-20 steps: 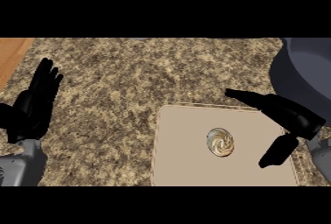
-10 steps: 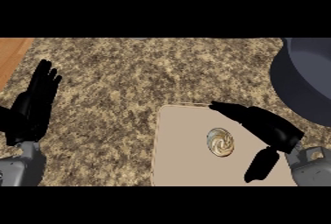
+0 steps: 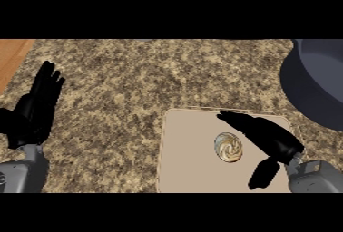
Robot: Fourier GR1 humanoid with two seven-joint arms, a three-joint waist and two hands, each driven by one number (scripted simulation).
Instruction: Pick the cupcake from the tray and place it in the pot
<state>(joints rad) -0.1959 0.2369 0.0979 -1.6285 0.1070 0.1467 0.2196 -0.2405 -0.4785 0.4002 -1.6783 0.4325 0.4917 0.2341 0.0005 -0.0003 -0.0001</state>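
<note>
Speckled brown granite counter [image 3: 134, 86] fills most of the head view, with a strip of orange wood [image 3: 12, 54] showing past its far left corner. A beige tray [image 3: 188, 154] lies toward the counter's near right part, and the dark grey pot [image 3: 315, 86] stands at the counter's right edge, beyond the tray's far right corner and partly cut off by the view. The cupcake [image 3: 228, 147], seen from above as a swirl of cream and brown, sits on the tray a little right of its middle.

The right hand [image 3: 271, 140] hangs over the tray's right part, fingers straight and spread from the thumb, with the cupcake just beside it in the gap between them; it holds nothing, and whether it touches the cupcake cannot be told. The left hand [image 3: 36, 108] rests open near the counter's left edge, fingers up.

Compared with a second ago, the right hand has moved in from the tray's right edge toward the cupcake; the cupcake, tray and left hand are unchanged.
</note>
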